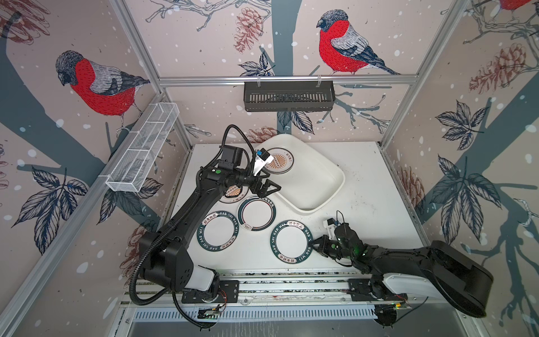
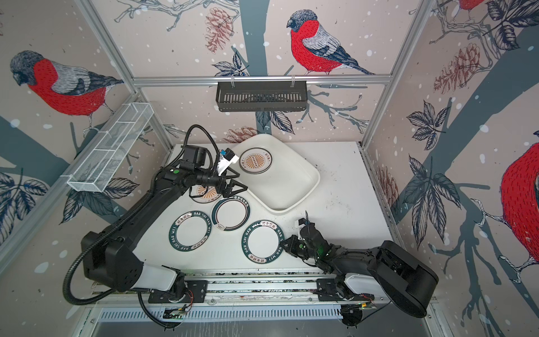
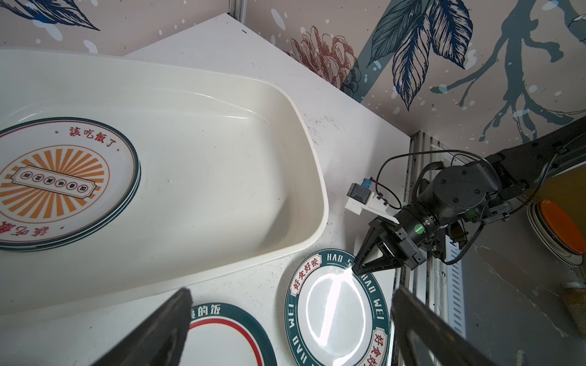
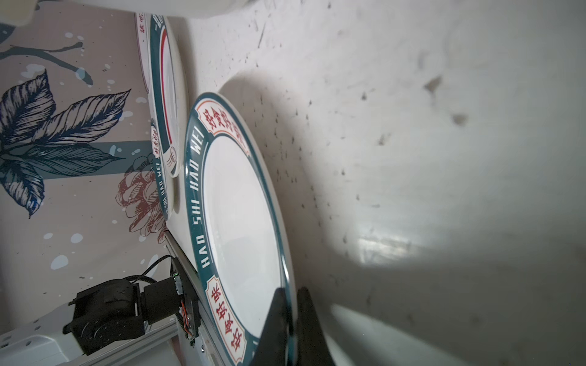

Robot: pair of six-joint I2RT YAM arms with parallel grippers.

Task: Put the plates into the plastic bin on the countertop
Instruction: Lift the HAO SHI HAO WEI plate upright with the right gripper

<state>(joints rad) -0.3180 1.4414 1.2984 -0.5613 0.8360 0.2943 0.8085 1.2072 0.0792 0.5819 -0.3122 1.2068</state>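
In both top views the right claw point(image 1: 316, 244) is clenched on the right-hand rim of the lettered plate point(image 1: 292, 242), which lies flat near the countertop's point(image 1: 364, 189) front edge. The left claw point(image 1: 269, 188) hangs spread wide beside the plastic bin's point(image 1: 309, 186) left rim.

The left wrist view shows the plastic bin point(image 3: 206, 174) holding stacked sunburst plates point(image 3: 54, 183).

In the right wrist view, the right claw's fingers point(image 4: 272, 332) pinch the lettered plate point(image 4: 241, 215) at its teal rim.

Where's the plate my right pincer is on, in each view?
Both top views: gripped plate below picture centre.
Left wrist: gripped plate by plastic bin corner, rim in right pincer.
Right wrist: gripped plate oblique, rim between fingers.
Shared landmark: red-ringed plate beside it.
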